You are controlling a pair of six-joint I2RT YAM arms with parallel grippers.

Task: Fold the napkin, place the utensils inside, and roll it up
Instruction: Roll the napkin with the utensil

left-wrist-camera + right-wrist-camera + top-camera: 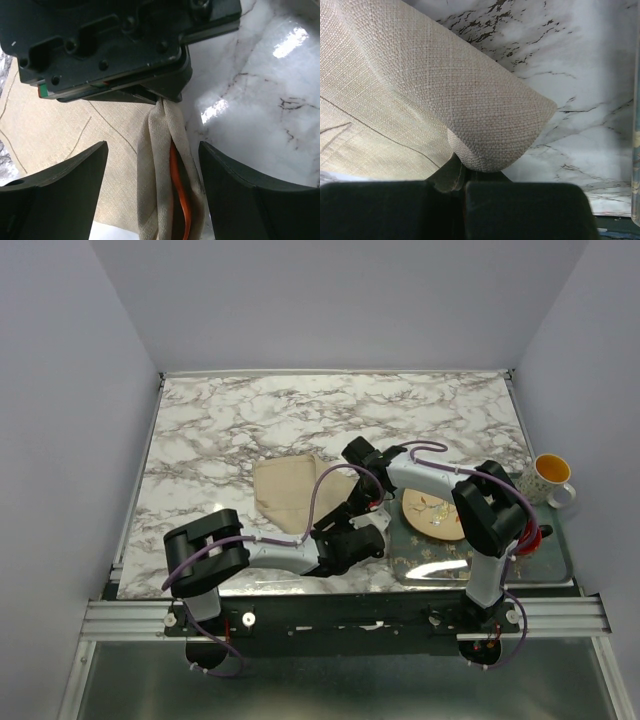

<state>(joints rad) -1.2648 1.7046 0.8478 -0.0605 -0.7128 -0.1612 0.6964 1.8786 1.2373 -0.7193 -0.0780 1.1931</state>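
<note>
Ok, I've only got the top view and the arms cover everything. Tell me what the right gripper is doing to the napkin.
Observer: The right gripper is shut on a raised fold of the napkin.
Operator: Now report the left one.
Observer: The left gripper is open, straddling the bunched napkin edge without closing on it.
Operator: Find the utensil for me.
Observer: The orange utensil lies inside that bunched fold, showing through the gap in the cloth.
</note>
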